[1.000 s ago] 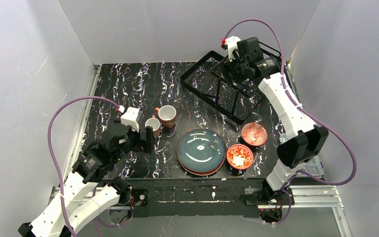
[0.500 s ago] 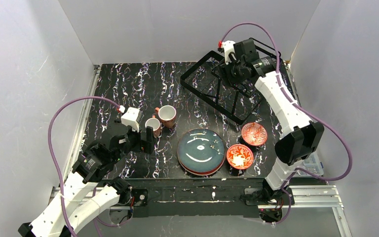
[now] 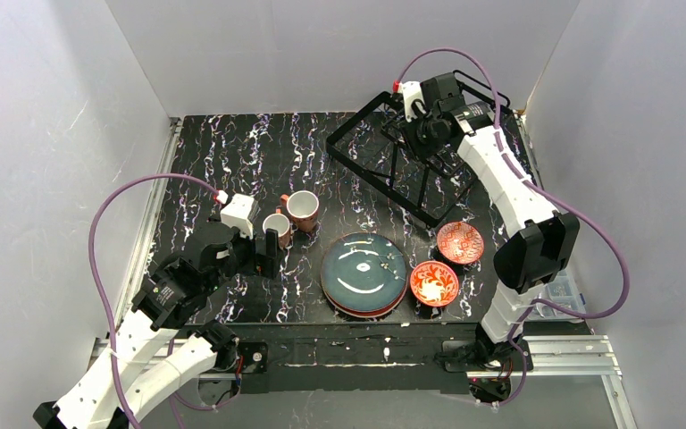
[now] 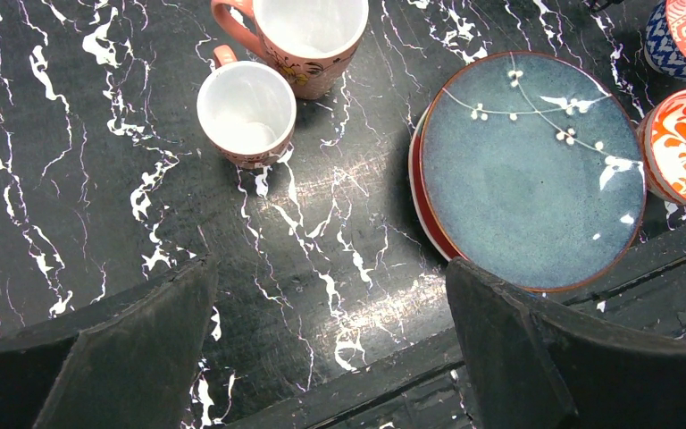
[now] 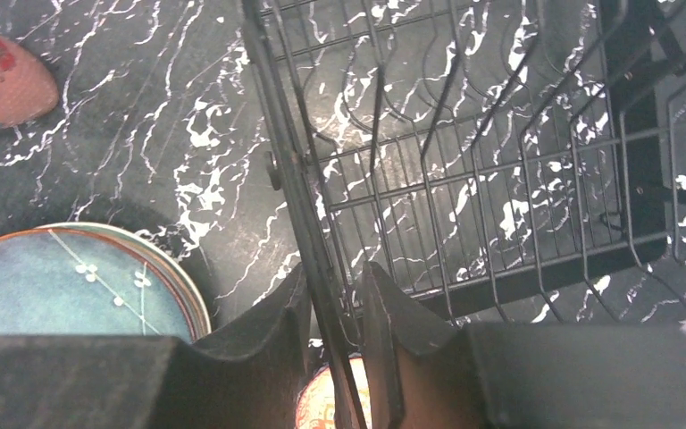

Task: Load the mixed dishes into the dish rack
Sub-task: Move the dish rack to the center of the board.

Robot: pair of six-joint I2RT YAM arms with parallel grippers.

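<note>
The dish rack (image 3: 384,165), black wire, sits at the back right of the table. My right gripper (image 3: 422,134) reaches down over it. In the right wrist view its fingers (image 5: 335,281) are shut on the rack's thick rim bar (image 5: 290,170). A dark teal plate (image 3: 363,271) tops a stack with a red rim (image 4: 418,188) showing beneath. Two terracotta mugs (image 3: 304,208) (image 3: 276,228) stand left of it. Two red-patterned bowls (image 3: 459,241) (image 3: 434,282) lie to its right. My left gripper (image 3: 268,250) hovers open just near of the smaller mug (image 4: 246,112), holding nothing.
Grey walls close in the table on three sides. A metal rail (image 3: 348,353) runs along the near edge by the arm bases. Bare grey wall (image 3: 487,89) rises behind the rack at the back right corner.
My right gripper has shifted a little down over the rack, and its jaws have closed from wide onto the rim bar. The left arm and the dishes have not moved.
</note>
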